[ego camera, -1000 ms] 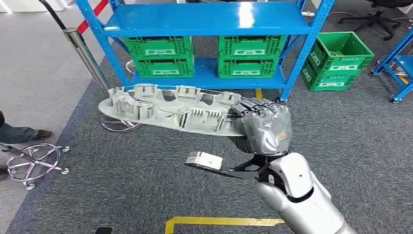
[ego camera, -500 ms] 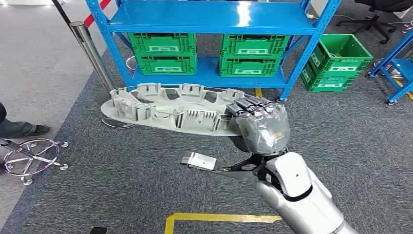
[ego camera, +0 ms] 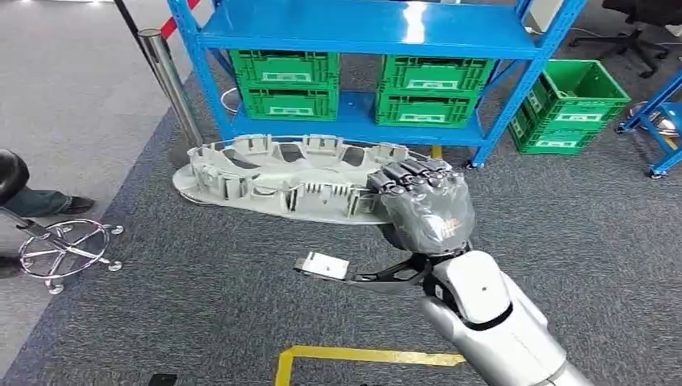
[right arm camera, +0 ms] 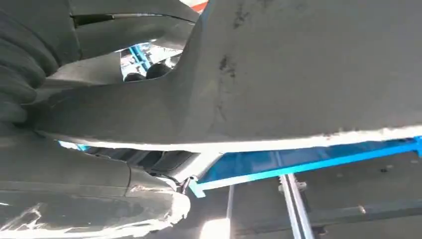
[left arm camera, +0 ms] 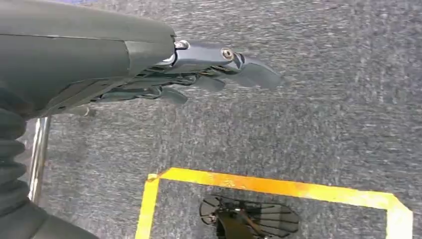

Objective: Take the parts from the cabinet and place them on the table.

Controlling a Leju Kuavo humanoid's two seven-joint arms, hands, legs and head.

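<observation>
In the middle of the head view we see the right hand clamped on one end of the long grey part, fingers curled over its upper edge; the part stretches away to the left, held level above the grey carpet. The palm side of that grip is hidden behind the back of the hand, so we cannot tell how the thumb lies there. In the right wrist view the part is pressed close, its smooth underside showing beside the dark hand, with a blurred strip of blue shelving and a chrome post below — the fingers are hard to make out.

The left hand hangs over the carpet in the left wrist view, dark fingers lying loosely apart and holding nothing. Its tips are soft with blur.

The blue cabinet is cut off at the top of the head view, with green crates on its lower shelf and another green crate on the floor at the right. A person's shoe and a chrome chair base sit at the left edge, the person mostly out of frame.

Compared with a second ago, the whole picture has slid — the cabinet and the chair base now sit further right, so the camera has turned. The hold on the part looks unchanged.
</observation>
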